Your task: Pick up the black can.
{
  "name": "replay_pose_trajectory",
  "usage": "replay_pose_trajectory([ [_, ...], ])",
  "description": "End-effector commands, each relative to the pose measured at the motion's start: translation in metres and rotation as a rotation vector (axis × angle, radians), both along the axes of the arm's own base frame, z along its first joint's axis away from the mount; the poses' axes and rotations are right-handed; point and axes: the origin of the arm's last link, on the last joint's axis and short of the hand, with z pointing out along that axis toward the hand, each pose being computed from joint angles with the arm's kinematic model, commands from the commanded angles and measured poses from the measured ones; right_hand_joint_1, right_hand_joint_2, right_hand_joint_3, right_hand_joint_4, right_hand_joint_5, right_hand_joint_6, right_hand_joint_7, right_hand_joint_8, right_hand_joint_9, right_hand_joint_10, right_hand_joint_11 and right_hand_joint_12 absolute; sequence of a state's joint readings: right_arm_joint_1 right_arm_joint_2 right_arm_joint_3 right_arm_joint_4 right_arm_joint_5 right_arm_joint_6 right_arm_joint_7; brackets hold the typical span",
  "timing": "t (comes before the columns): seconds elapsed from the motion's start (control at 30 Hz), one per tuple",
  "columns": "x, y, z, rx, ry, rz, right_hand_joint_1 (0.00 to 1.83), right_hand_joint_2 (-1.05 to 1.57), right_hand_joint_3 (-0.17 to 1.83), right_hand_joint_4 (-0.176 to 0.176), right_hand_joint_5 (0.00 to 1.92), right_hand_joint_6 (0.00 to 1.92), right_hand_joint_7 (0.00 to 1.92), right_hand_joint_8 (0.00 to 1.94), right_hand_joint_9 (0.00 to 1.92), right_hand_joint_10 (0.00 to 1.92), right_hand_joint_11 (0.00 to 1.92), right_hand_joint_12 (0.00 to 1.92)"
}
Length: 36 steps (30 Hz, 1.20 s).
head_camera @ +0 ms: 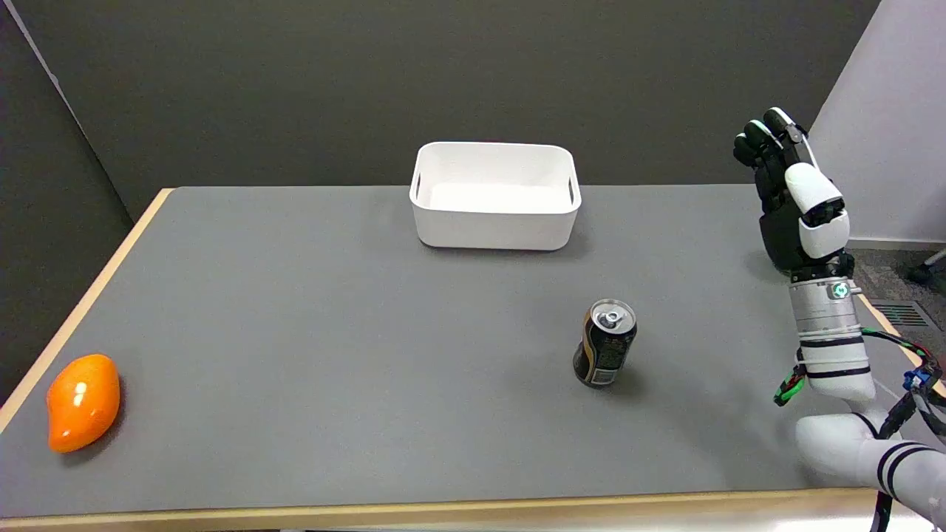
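Can [604, 343] upright mid-table; right hand [794, 199] raised near right edge, fingers [761, 140] apart, empty.

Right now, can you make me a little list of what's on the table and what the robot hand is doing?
target: black can, upright, a little right of the table's centre
right hand: raised, fingers up, holding nothing, apart from the can
bin: white tub, far middle
other: orange mango-shaped toy, near left corner
surface: grey table

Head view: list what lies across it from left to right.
Orange fruit → white bin → black can → right hand, raised off the table with nothing in it.
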<state>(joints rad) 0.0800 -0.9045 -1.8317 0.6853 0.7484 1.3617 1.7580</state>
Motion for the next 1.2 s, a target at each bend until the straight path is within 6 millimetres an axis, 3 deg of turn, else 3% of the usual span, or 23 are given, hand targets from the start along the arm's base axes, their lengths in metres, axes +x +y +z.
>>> replay_pose_trajectory([
  [0.03,-0.005,0.001,-0.003,0.006,-0.001,-0.013,0.34,0.7,1.0,0.011,0.14,0.4,0.26,0.36,0.18,0.68,0.0,0.96],
  [0.13,-0.006,-0.001,-0.005,0.025,0.035,-0.034,0.35,0.7,1.0,-0.002,0.14,0.4,0.26,0.36,0.18,0.68,0.0,0.95],
  [0.3,-0.009,0.001,-0.001,0.046,0.201,-0.12,0.4,0.68,0.99,-0.07,0.13,0.4,0.23,0.35,0.12,0.63,0.0,0.81],
  [0.37,-0.01,0.002,-0.003,0.067,0.292,-0.157,0.41,0.67,0.99,-0.079,0.12,0.41,0.22,0.34,0.1,0.62,0.0,0.79],
  [0.43,-0.011,0.001,-0.007,0.094,0.357,-0.183,0.45,0.71,0.84,-0.1,0.12,0.33,0.19,0.26,0.06,0.56,0.0,0.69],
  [0.57,-0.019,0.005,-0.014,0.104,0.482,-0.221,0.48,0.7,0.83,-0.099,0.12,0.33,0.17,0.26,0.03,0.55,0.0,0.63],
  [0.63,-0.019,0.007,-0.019,0.104,0.537,-0.218,0.5,0.69,0.83,-0.08,0.14,0.34,0.17,0.26,0.03,0.56,0.0,0.63],
  [0.73,-0.02,0.009,-0.027,0.153,0.578,-0.208,0.52,0.65,0.84,-0.056,0.17,0.36,0.2,0.26,0.04,0.59,0.0,0.7],
  [0.87,-0.013,0.016,-0.043,0.269,0.604,-0.133,0.45,0.57,0.94,-0.052,0.15,0.45,0.18,0.37,0.03,0.65,0.0,0.79],
  [1.03,-0.015,0.034,-0.059,0.401,0.605,-0.086,0.41,0.59,0.89,-0.071,0.16,0.42,0.19,0.35,0.03,0.65,0.0,0.83],
  [1.2,-0.034,0.057,-0.063,0.363,0.589,-0.122,0.38,0.62,0.8,-0.087,0.16,0.36,0.2,0.29,0.02,0.64,0.0,0.82],
])
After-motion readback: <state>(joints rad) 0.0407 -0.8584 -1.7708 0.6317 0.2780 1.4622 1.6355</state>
